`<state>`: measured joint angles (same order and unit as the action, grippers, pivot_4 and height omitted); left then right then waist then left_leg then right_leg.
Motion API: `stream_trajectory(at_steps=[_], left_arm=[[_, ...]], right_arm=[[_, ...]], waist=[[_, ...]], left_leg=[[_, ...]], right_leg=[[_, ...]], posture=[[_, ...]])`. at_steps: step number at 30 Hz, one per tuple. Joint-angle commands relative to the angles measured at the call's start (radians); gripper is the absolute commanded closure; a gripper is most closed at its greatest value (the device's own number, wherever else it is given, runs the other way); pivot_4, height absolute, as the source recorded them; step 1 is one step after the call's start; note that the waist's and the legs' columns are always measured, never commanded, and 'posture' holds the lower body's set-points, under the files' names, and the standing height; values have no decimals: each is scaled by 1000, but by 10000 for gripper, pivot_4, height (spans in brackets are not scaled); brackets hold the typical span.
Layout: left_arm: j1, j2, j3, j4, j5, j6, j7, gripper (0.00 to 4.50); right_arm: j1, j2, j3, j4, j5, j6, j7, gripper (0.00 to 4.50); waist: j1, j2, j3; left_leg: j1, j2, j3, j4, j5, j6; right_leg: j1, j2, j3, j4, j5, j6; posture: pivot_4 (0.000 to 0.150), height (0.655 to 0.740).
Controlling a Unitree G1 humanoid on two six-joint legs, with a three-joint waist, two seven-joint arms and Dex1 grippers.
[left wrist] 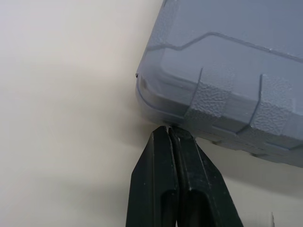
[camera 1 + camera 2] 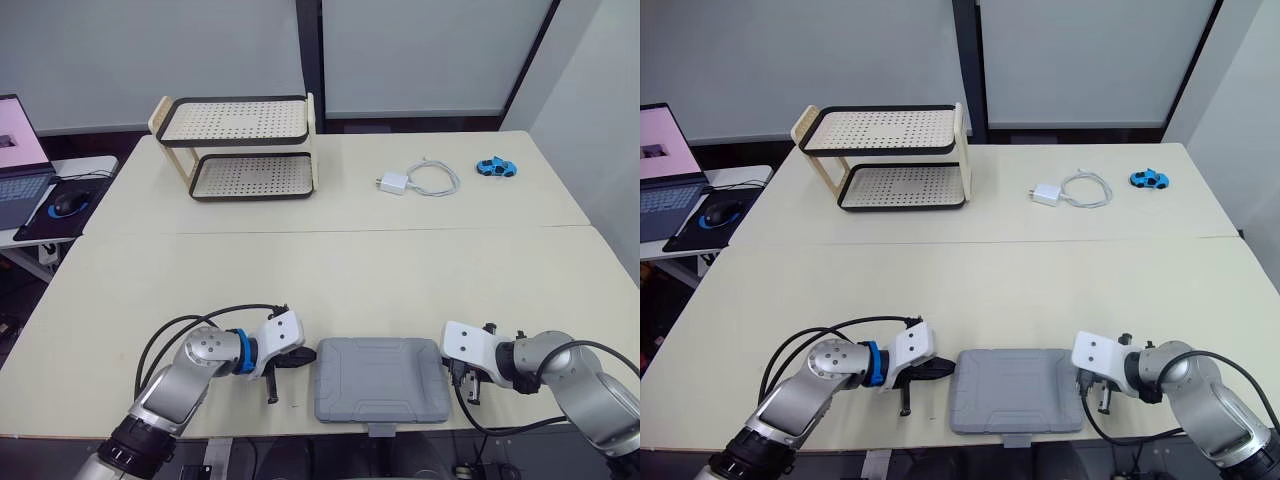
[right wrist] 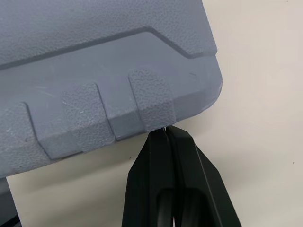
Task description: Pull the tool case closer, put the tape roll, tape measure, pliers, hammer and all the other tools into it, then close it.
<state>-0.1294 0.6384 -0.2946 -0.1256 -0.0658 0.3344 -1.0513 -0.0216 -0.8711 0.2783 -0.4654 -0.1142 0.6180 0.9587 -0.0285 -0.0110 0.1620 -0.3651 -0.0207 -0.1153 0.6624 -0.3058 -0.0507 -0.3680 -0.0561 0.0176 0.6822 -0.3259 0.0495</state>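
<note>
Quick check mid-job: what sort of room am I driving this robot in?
Probably an office or lab test room: pale tables pushed together, a laptop and mouse on a side desk, a charger with its cable lying out.

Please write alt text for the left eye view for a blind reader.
A closed grey tool case lies at the near edge of the table, between the left claw and the right claw. Farther back stand a two-tier rack, a white charger with cable and a blue toy car.
</note>
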Motion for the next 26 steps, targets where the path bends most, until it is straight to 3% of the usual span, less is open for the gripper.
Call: stream_trajectory(at_steps=[1,5,11,16,20,26], left_arm=[[3,25,39,-31,-23,-31,-2,45000],[17,87,134,-3,-69,-35,-16,45000],[75,237,313,55,-139,-42,-67,45000],[147,313,460,131,-141,-95,-47,45000],[207,340,509,163,-151,-109,-63,45000],[258,322,531,168,-162,-113,-57,45000]], right_arm=[[0,-30,-52,-23,15,-38,-3,44516],[79,-110,-179,-20,50,-143,16,44516],[259,-124,-533,37,203,-453,93,44516],[351,-176,-740,119,312,-496,254,44516],[366,-218,-790,190,324,-502,312,44516],[293,-238,-739,284,297,-559,308,44516]], waist=[[0,0,0],[1,0,0],[0,0,0],[0,-1,1],[-1,0,0],[-1,-1,1]], left_leg=[[0,0,0,0,0,0],[0,0,0,0,0,0],[1,1,1,-1,0,0],[1,1,3,-1,0,0],[1,1,4,-1,0,0],[1,2,5,-1,0,0]], right_leg=[[0,0,0,0,0,0],[0,0,0,0,0,0],[1,0,0,0,0,0],[1,-1,1,-1,0,0],[1,0,1,0,0,0],[1,0,1,0,0,0]], posture=[[1500,7400],[1500,7400],[1500,7400],[1500,7400],[1500,7400],[1500,7400]])
